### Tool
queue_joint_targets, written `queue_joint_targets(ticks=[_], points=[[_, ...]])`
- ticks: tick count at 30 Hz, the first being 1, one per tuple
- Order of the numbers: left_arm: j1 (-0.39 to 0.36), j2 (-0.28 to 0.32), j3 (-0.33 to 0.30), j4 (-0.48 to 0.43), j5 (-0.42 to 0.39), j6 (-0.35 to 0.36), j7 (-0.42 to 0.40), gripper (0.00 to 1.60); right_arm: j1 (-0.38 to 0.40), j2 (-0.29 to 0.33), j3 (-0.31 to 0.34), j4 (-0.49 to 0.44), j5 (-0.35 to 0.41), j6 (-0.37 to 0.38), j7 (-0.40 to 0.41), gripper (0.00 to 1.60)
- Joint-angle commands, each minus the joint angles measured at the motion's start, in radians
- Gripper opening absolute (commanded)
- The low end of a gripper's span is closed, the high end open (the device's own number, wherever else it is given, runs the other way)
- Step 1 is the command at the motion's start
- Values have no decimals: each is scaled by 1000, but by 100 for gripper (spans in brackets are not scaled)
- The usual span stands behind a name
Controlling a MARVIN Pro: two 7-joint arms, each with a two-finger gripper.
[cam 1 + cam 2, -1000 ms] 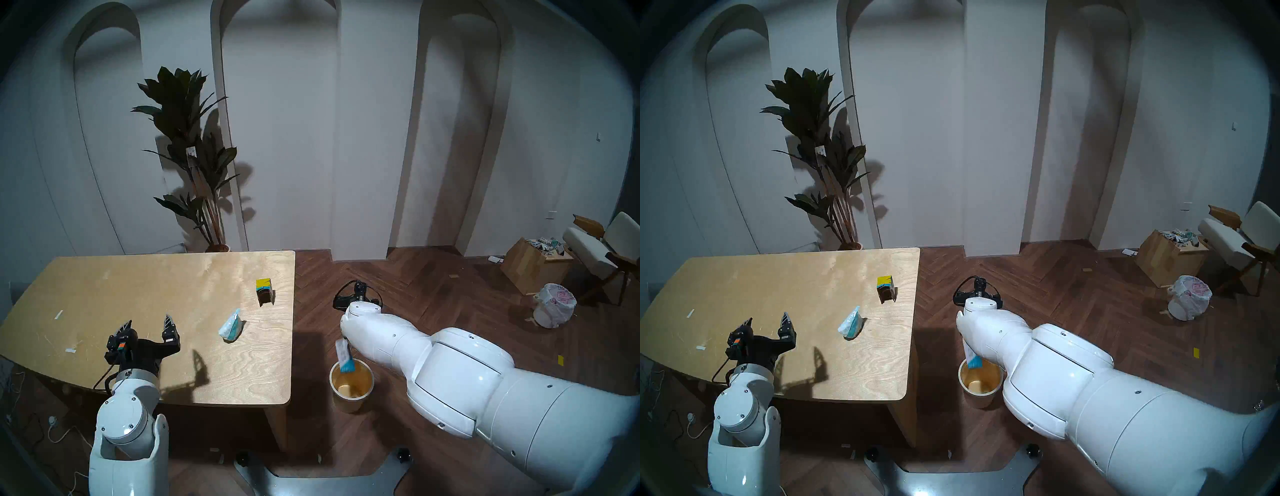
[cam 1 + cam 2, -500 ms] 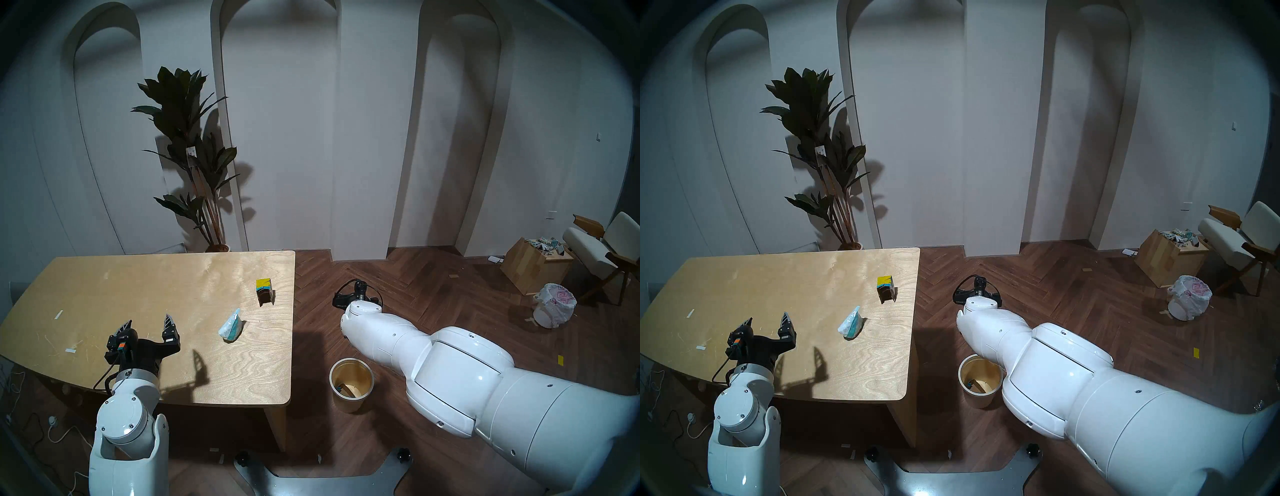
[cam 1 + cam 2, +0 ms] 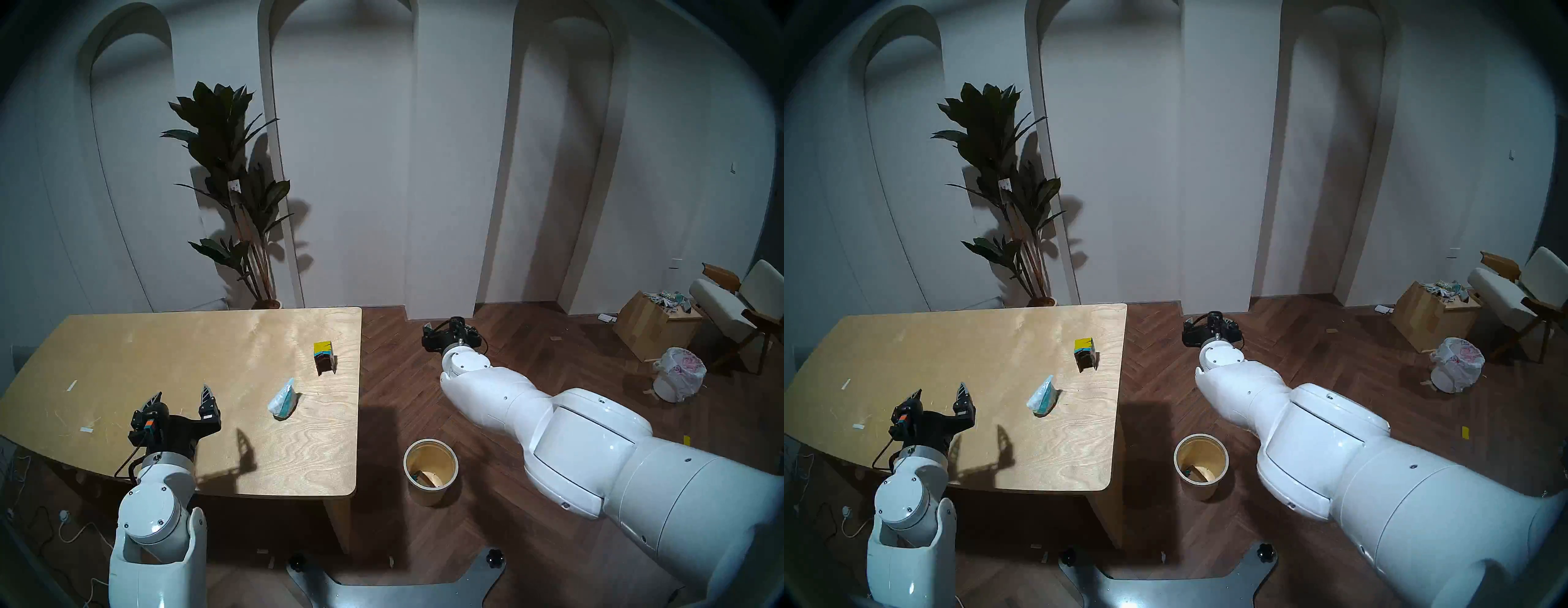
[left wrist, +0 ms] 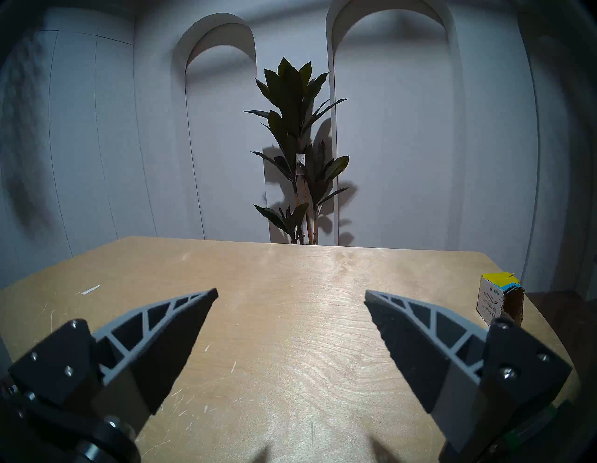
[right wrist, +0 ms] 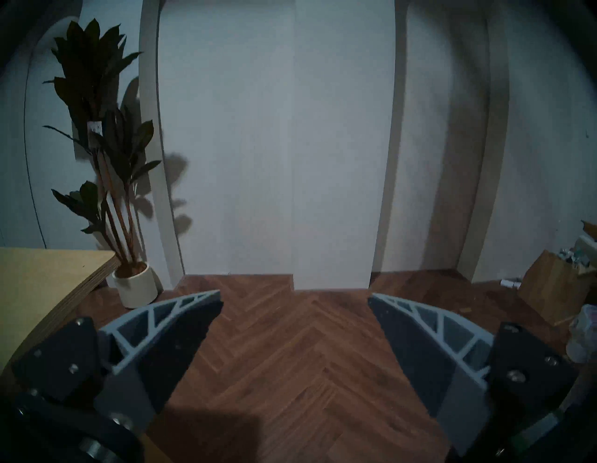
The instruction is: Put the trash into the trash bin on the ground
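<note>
The cream-yellow trash bin (image 3: pixel 429 494) stands on the floor off the table's right edge, with the white-and-teal carton (image 3: pixel 424 478) lying at its bottom. On the table sit the teal-white pouch (image 3: pixel 283 400) and, beyond it, the black-and-yellow box (image 3: pixel 324 358), which also shows in the left wrist view (image 4: pixel 497 300). My left gripper (image 3: pixel 181 397) hovers open and empty over the table's near side, left of the pouch. My right gripper (image 5: pixel 295 299) is open and empty over the wooden floor, beyond the bin and facing the wall.
The light wood table (image 3: pixel 169 348) fills the left. A potted plant (image 3: pixel 237 191) stands behind it. At the far right are a white bin lined with a pink-printed bag (image 3: pixel 679 373), a square wooden box (image 3: pixel 649 325) and a chair (image 3: pixel 738 305).
The carton dropped from my right gripper into the bin. The right arm then swung away from above the bin, farther toward the wall. The left arm stayed still.
</note>
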Motion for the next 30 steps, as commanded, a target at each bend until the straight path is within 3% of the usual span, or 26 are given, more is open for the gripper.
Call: queue_joint_targets(ticks=[1,15,30], points=[[-6,2,0,-14,-1,-4,-1,160,1,82,1,-9,-12,-92,3,160],[-8,2,0,-2,2,-3,-1,160,-83,107,8,-26,-6,-150,39,160],[-10,3,0,11,4,-3,-1,160,-124,175,37,-38,4,-206,67,160]])
